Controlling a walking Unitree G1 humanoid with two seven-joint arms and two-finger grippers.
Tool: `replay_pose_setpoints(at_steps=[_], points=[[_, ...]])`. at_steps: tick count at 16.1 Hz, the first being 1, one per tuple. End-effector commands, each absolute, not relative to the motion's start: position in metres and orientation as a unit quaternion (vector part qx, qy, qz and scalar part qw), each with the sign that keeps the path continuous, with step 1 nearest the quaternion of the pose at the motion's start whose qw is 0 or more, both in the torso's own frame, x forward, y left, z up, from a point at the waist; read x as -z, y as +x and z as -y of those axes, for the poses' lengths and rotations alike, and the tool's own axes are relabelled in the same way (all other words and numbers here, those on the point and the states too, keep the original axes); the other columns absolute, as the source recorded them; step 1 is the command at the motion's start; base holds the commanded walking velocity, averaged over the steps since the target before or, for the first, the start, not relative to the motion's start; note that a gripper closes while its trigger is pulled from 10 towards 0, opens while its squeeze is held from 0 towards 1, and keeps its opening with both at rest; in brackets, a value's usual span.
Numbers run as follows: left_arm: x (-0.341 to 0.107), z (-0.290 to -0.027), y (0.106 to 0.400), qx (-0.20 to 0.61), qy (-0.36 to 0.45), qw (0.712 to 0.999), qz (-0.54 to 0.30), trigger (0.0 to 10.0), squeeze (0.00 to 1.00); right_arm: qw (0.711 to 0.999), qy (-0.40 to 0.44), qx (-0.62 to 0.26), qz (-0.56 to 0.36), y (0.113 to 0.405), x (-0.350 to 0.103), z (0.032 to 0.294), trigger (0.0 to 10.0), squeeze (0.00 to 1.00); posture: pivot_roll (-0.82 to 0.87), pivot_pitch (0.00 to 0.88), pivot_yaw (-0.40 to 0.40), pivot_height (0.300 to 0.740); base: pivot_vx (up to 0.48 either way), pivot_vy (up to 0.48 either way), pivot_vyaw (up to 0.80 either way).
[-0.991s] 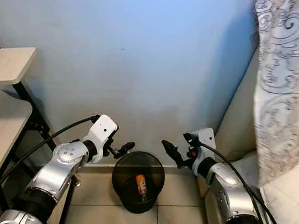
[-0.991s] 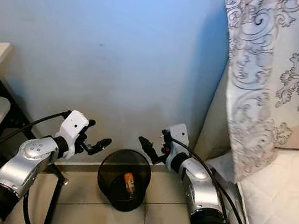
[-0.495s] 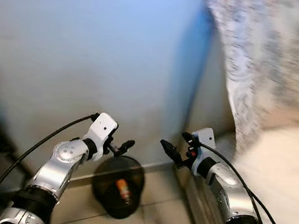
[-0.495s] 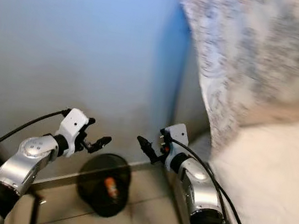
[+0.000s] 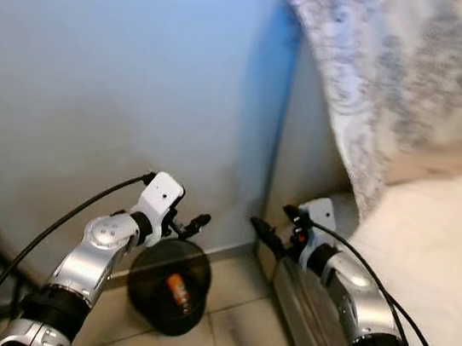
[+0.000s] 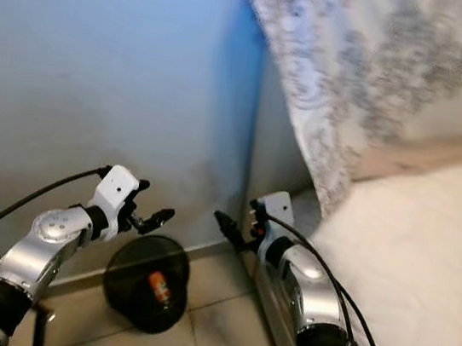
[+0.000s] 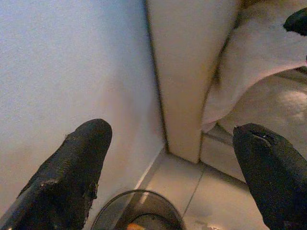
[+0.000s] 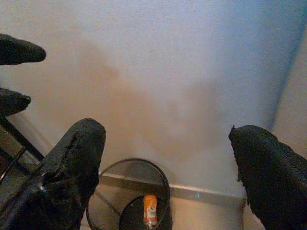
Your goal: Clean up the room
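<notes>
Against the wall's foot on the tiled floor (image 5: 234,337): black bin (image 5: 169,284), orange bottle (image 5: 177,290) already lying inside. Left gripper (image 5: 192,223) and right gripper (image 5: 263,232) hover above it, both spread, holding nothing. Bed (image 5: 435,253) with patterned cover (image 5: 398,85) sits to the right. Judgement: drop looks done, next item needs finding. Keep arms tucked while turning, scan slowly so frames stay sharp. Versus a second ago: camera has swung right, desk gone from view, bin shifted left in frame.
</notes>
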State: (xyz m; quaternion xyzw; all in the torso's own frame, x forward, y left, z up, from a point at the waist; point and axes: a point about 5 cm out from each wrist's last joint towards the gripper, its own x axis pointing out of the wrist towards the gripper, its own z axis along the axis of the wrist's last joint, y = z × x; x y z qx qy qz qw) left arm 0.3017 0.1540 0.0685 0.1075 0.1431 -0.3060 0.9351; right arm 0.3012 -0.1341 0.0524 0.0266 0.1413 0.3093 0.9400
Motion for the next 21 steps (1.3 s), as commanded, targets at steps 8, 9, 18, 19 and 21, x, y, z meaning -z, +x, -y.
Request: replay_pose_setpoints(at_steps=[8, 9, 18, 19, 21], points=[[-0.0682, -0.1601, 0.3016, 0.293, 0.108, 0.939, -0.144, 10.0, 0.00, 0.941, 0.015, -0.312, -0.129, 0.3020, -0.0542, 0.1281, 10.0, 0.00, -0.04, 0.000, 0.101, 0.740, 0.000, 0.000, -0.79], [-0.0682, -0.1601, 0.3016, 0.293, 0.107, 0.939, -0.144, 10.0, 0.00, 0.941, 0.015, -0.312, -0.129, 0.3018, -0.0540, 0.1282, 10.0, 0.00, -0.04, 0.000, 0.101, 0.740, 0.000, 0.000, -0.79], [-0.0684, -0.1592, 0.3015, 0.294, 0.109, 0.939, -0.143, 10.0, 0.00, 0.939, 0.012, -0.318, -0.128, 0.3006, -0.0532, 0.1279, 10.0, 0.00, -0.04, 0.000, 0.100, 0.740, 0.000, 0.130, -0.52], [-0.0686, -0.1594, 0.3019, 0.293, 0.109, 0.939, -0.143, 10.0, 0.00, 0.939, 0.012, -0.318, -0.128, 0.3005, -0.0532, 0.1279, 10.0, 0.00, -0.04, 0.000, 0.100, 0.740, 0.000, 0.000, 0.00], [-0.0686, -0.1598, 0.3024, 0.291, 0.110, 0.939, -0.143, 10.0, 0.00, 0.939, 0.012, -0.319, -0.129, 0.3005, -0.0530, 0.1282, 10.0, 0.00, -0.04, 0.000, 0.100, 0.740, 0.000, 0.000, 0.00]])
